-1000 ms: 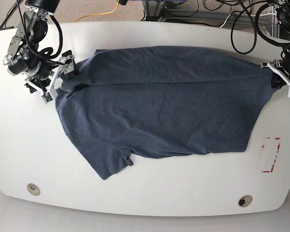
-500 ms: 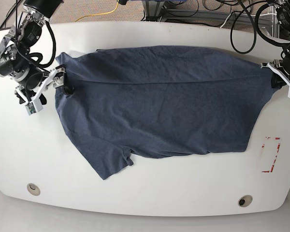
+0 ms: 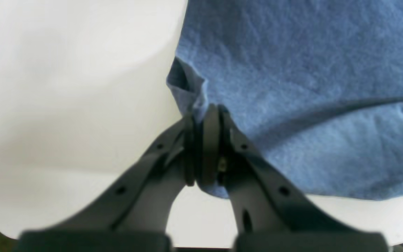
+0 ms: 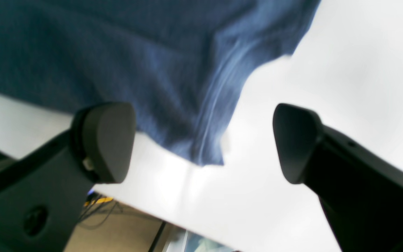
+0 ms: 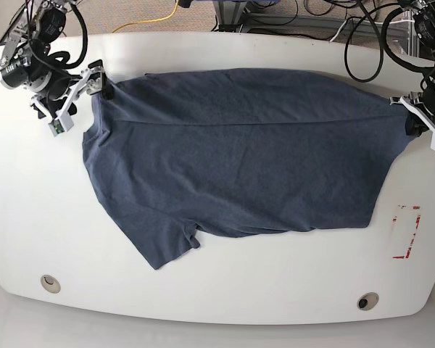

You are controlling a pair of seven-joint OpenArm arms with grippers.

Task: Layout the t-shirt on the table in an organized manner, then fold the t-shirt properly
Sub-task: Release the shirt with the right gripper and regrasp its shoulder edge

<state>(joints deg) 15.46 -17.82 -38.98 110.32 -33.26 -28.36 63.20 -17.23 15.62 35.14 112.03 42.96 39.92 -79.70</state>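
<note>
The dark navy t-shirt (image 5: pixel 239 152) lies spread flat across the white table (image 5: pixel 225 290), with one sleeve pointing to the near left. At the right edge, my left gripper (image 5: pixel 412 116) is shut on the shirt's far right corner. The left wrist view shows that gripper (image 3: pixel 205 119) pinching a fold of the cloth (image 3: pixel 310 70). At the far left, my right gripper (image 5: pixel 85 101) stands open beside the shirt's far left corner. In the right wrist view, its fingers (image 4: pixel 107 140) are wide apart above that corner of the t-shirt (image 4: pixel 117 45), holding nothing.
A red rectangular mark (image 5: pixel 406 232) sits on the table's right side. Two round grommet holes (image 5: pixel 51 283) (image 5: pixel 367 301) lie near the front edge. Cables (image 5: pixel 362 43) hang beyond the far edge. The floor shows past the table's edge in the right wrist view.
My right gripper has moved left and then toward the far edge, staying open. The shirt's far left corner, bunched a second ago, now lies spread out. The left gripper has held still.
</note>
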